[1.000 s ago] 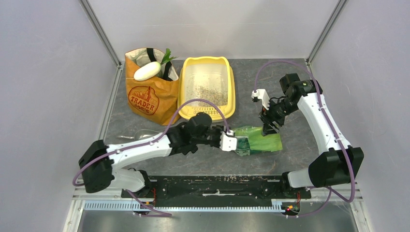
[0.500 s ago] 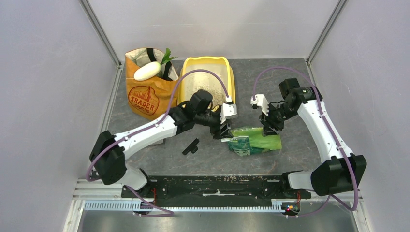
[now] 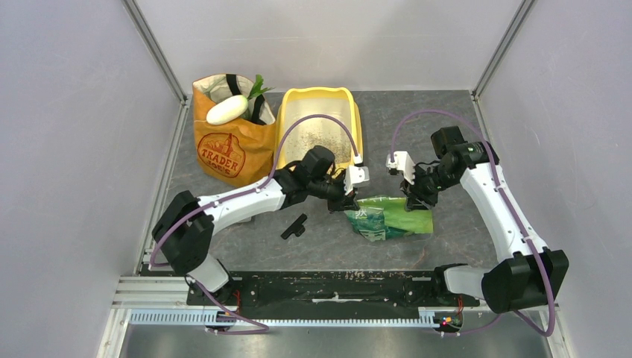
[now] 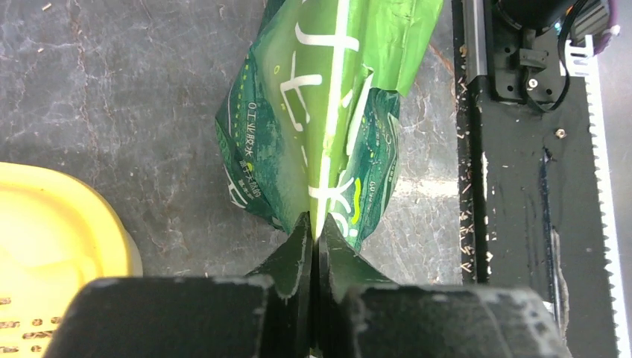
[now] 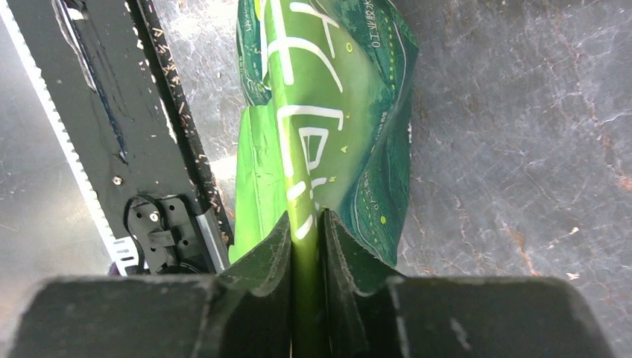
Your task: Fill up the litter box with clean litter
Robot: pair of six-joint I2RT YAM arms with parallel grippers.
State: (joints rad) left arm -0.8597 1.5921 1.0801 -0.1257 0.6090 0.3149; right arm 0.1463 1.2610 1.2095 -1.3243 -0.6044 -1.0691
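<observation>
Top view: litter box (image 3: 320, 93) sits far-middle on worktop (image 3: 328, 246), just beside orange paper bag (image 3: 223, 153). Only a thin speckled patch of clean litter (image 3: 320, 145) in the basin and much pale bottom shows, so the fill looks barely begun. Green foil bag (image 3: 387, 218) lies on the worktop near the box, btwn the arms. Left tool (image 3: 347, 200) is at its left end, right tool (image 3: 419, 195) at its right end. Small black part (image 3: 295, 225) lies loose nearby.

Left wrist view: left tool (image 4: 314, 227) is pinched nearly together on a raised fold of the bag, w/ foil btwn the fingers. Yellow box corner is at the left edge, apart from the bag.

Right wrist view: right tool (image 5: 304, 224) is clamped on a green ridge of the bag.

Left to do, prob.: lift the bag, carry it over the box, tip it out. Whether the bag is open, can't tell.
</observation>
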